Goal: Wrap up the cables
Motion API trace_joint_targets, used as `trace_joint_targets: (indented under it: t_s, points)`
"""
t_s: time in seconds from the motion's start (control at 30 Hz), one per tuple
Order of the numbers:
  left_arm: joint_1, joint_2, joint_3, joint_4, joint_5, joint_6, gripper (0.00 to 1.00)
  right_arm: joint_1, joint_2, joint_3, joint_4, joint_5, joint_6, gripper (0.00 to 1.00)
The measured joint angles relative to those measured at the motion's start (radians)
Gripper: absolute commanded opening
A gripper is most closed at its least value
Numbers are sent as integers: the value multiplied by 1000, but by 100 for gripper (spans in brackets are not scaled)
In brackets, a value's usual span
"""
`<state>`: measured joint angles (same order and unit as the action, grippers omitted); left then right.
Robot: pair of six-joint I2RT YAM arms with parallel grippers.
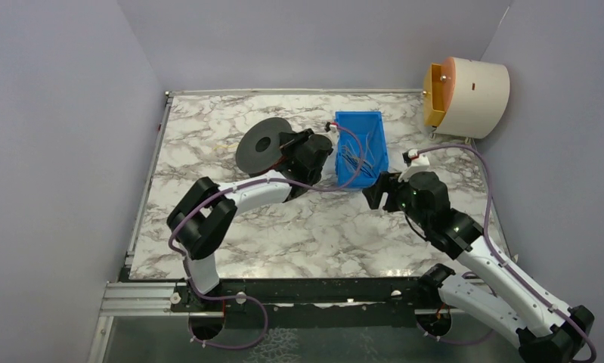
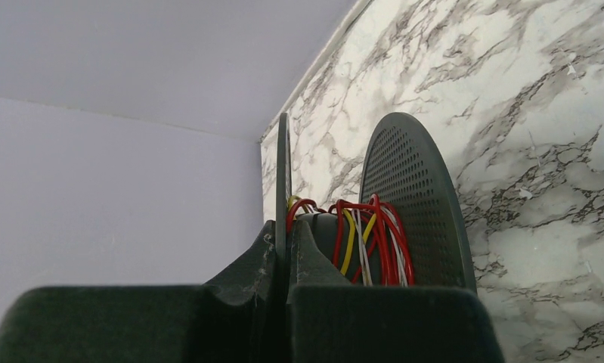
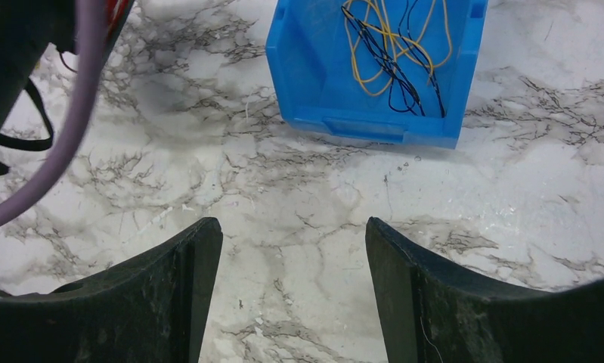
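while its two fingers press together on the near flange of the black spool, the left gripper holds it roughly flat, with red, yellow and white cables wound round the hub. the right gripper hangs spread wide, holding nothing, above the marble table near the blue bin, where loose cables, yellow and dark, lie tangled.
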<state>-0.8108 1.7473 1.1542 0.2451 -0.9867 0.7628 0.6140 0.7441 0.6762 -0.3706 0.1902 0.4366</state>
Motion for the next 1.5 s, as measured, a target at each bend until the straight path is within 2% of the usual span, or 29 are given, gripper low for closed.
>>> trace_joint_targets:
  t_s: [0.4,0.73,1.13,1.37,1.5]
  points:
    - [45,232,147,22,-41,11,0,0,-56,2,-51,0,0,78]
    - [45,380,227,38,-72,35,26,0,-81,2,-81,-3,-6,78]
    - [45,431,230,43,-92,16,54,0,-95,2,-105,-24,-17,78]
    - [45,431,247,-49,-78,-77,69,0,-88,1,-105,-31,-19,78]
    - [45,429,248,-111,-53,-168,73,0,-81,0,-104,-38,-19,78]
